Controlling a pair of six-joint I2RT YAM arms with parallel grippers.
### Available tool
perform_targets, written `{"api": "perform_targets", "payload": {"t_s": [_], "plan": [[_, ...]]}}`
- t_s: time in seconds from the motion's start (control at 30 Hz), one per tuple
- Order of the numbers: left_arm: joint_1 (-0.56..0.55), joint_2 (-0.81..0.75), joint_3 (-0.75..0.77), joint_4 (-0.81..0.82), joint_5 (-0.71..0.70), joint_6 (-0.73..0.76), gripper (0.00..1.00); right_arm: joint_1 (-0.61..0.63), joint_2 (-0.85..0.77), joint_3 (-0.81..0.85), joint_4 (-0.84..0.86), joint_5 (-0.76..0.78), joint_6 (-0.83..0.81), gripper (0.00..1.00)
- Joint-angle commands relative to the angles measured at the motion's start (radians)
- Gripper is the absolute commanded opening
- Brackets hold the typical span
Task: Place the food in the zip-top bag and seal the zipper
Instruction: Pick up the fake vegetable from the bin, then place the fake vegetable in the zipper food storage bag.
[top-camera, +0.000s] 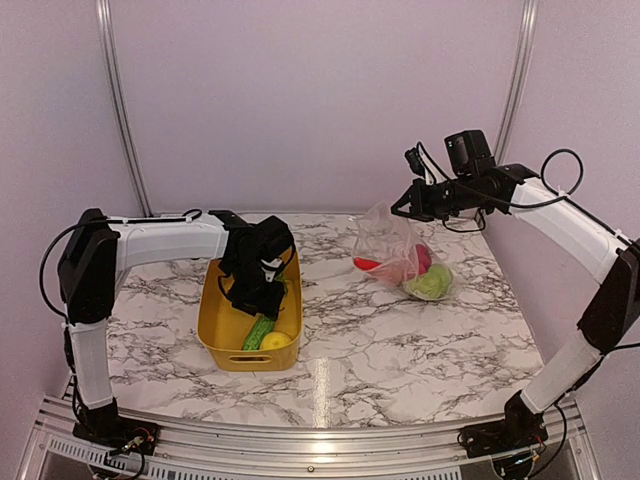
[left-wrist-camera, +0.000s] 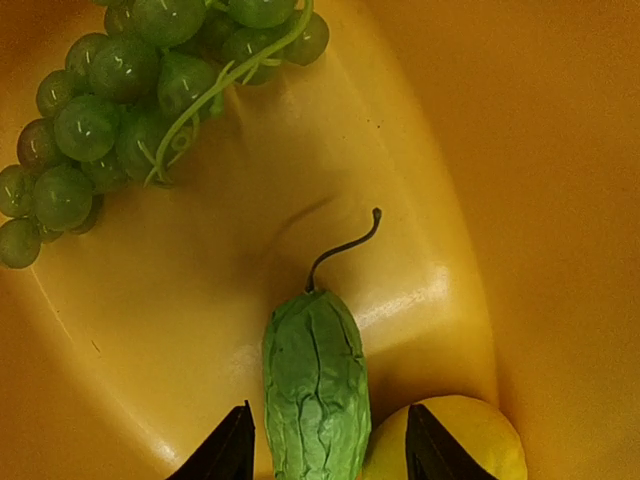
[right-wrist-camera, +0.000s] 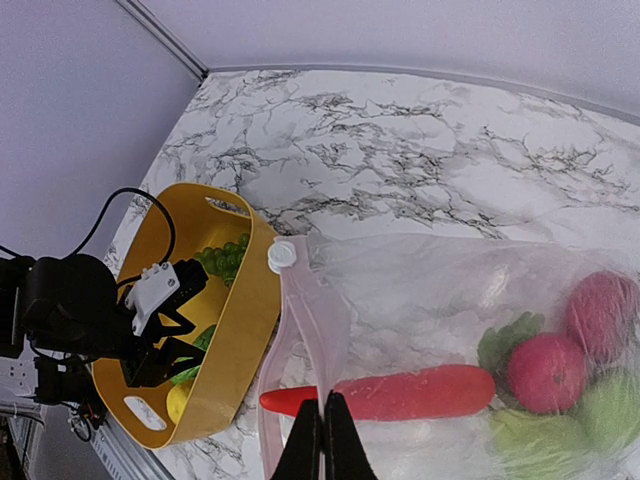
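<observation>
Two fingers (left-wrist-camera: 226, 460) of the left gripper (left-wrist-camera: 330, 455) stand half-wide astride the cucumber (left-wrist-camera: 315, 385), one on each flank, and neither yet presses it. The cucumber lies flat on the floor of the bin (left-wrist-camera: 530, 200) with its stem pointing away from the wrist. The lemon (left-wrist-camera: 470, 440) sits just beside it, and the grapes (left-wrist-camera: 100, 110) are well apart in the far corner.

The step in hand looks like picking the cucumber. To do it well, the finger on the lemon side should drop into the narrow gap between the two, not ride on top of the lemon. Otherwise the close may catch both or squeeze one out. The grip is best taken across the cucumber's middle so it cannot swing, and the lift should go straight up to clear the bin wall.

The right gripper (right-wrist-camera: 323, 440) is pinched tight on the mouth edge of the bag (top-camera: 385, 240), by the unsealed zipper (right-wrist-camera: 303, 320). It holds that edge raised while the bag's belly rests on the table (top-camera: 400, 340), right of the bin. The carrot (right-wrist-camera: 410, 392) and other pieces are already inside. I cannot tell how far the mouth gapes, so the drop should aim close beside the pinched edge.
</observation>
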Motion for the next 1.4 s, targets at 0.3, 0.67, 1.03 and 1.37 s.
{"api": "perform_targets", "payload": {"t_s": [0.3,0.67,1.03,1.37], "plan": [[-0.002,0.105,0.039,-0.012,-0.038,0.002,0.43,0.007,-0.029,-0.009,0.013,-0.011,0.016,0.00],[-0.002,-0.008,0.074,-0.065,-0.053,0.019,0.25,0.008,-0.028,0.012,-0.008,-0.007,0.019,0.00],[0.001,-0.162,0.229,-0.113,-0.116,0.051,0.21,0.008,0.014,0.098,-0.052,-0.021,0.017,0.00],[-0.004,-0.246,0.392,0.165,-0.036,0.093,0.17,0.030,0.044,0.143,-0.074,-0.053,0.037,0.00]]}}
